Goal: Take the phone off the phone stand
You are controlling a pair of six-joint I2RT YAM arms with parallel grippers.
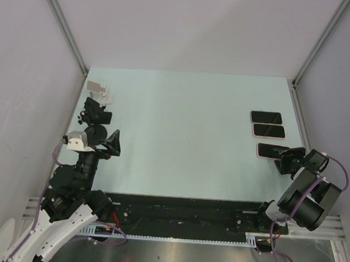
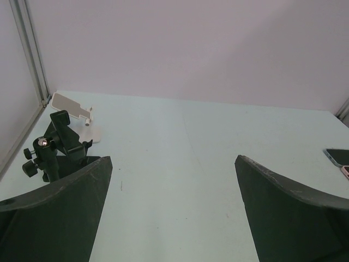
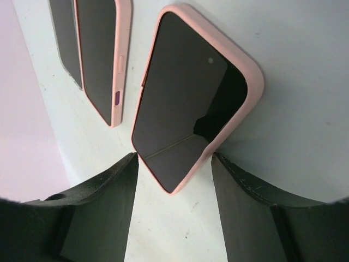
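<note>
A phone in a pink case [image 3: 191,103] lies flat on the table, screen up; in the top view [image 1: 270,151] it is the nearest of three at the right. My right gripper [image 3: 174,158] is open. Its fingertips [image 3: 126,164] stand at either side of the phone's near corner, at or just touching its edges; the gripper also shows in the top view [image 1: 285,160]. A white phone stand [image 1: 99,91] and a black clamp stand [image 1: 96,112] at the far left are both empty. My left gripper [image 2: 173,161] is wide open and empty, right of the black stand [image 2: 54,147].
Two more phones [image 1: 265,117] [image 1: 269,131] lie side by side beyond the pink one, also seen in the right wrist view [image 3: 101,54]. The enclosure walls and metal posts [image 1: 301,109] border the table. The white stand [image 2: 73,109] sits by the left wall.
</note>
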